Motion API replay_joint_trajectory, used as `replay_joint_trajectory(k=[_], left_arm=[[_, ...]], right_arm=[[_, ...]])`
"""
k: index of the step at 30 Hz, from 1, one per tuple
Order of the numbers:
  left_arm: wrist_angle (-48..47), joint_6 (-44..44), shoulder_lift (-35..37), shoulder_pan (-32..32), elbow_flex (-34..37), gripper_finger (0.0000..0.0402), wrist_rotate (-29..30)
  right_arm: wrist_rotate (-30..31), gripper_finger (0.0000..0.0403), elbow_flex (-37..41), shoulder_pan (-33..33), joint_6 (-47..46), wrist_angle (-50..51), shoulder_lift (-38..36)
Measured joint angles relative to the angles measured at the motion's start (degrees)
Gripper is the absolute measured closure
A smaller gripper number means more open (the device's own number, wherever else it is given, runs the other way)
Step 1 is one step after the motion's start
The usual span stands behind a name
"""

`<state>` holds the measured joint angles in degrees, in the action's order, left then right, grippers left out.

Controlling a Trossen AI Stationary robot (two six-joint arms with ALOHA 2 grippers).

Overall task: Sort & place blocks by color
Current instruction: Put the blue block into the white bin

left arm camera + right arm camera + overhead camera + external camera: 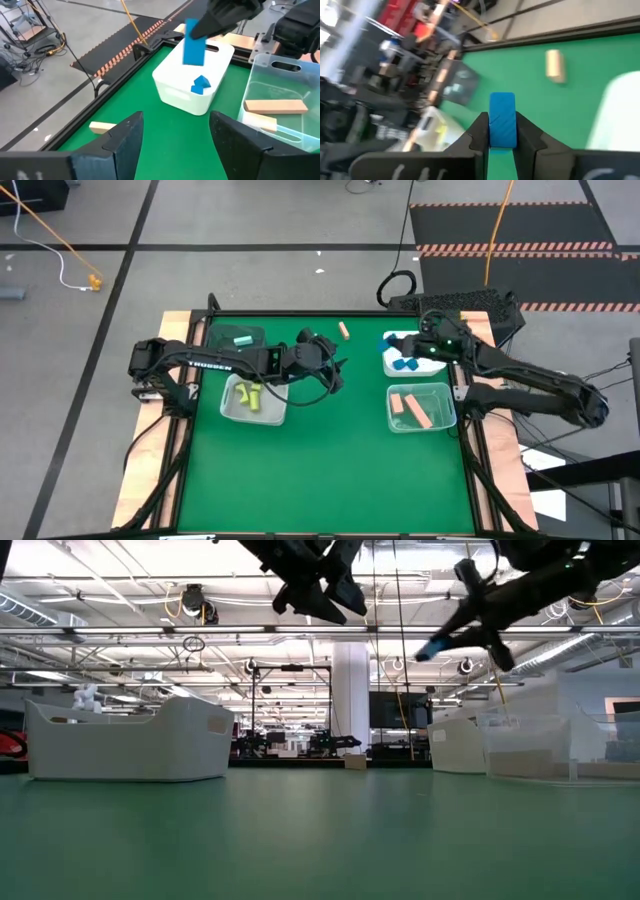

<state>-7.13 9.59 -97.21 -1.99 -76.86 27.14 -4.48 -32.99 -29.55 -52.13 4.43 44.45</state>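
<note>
Right gripper (pixel 227 12) clenched on a blue bar (pixel 193 42), hanging over the white bin (pixel 182 92).

We'd lower it inside the rim before releasing; left gripper (pixel 175 137) waits mid-table, jaws apart, empty.

The only lettering that can be made out is a row of white capitals on the forearm of the dark left robot arm (pixel 215 363) in the high view; it appears to read "TROSSEN", though the letters are small and not all of them are clear. A pale patch on the side of the white plastic rectangular bin (pixel 216 725) in the low view is its handle cutout, not a label. No other text, number or sign is readable.
</note>
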Motion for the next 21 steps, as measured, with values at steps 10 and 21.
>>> replay_joint_trajectory(k=[10,21], left_arm=[[-0.43,1.81,0.59,-4.42,-0.07,0.0175,0.14],[-0.25,9.11,1.18,-11.73,-0.07,0.0174,0.13]], right_arm=[[6.04,0.0367,0.0,-3.81,8.14,24.2,-5.11],[12.2,0.0325,0.0,-3.86,17.6,25.83,-4.26]])
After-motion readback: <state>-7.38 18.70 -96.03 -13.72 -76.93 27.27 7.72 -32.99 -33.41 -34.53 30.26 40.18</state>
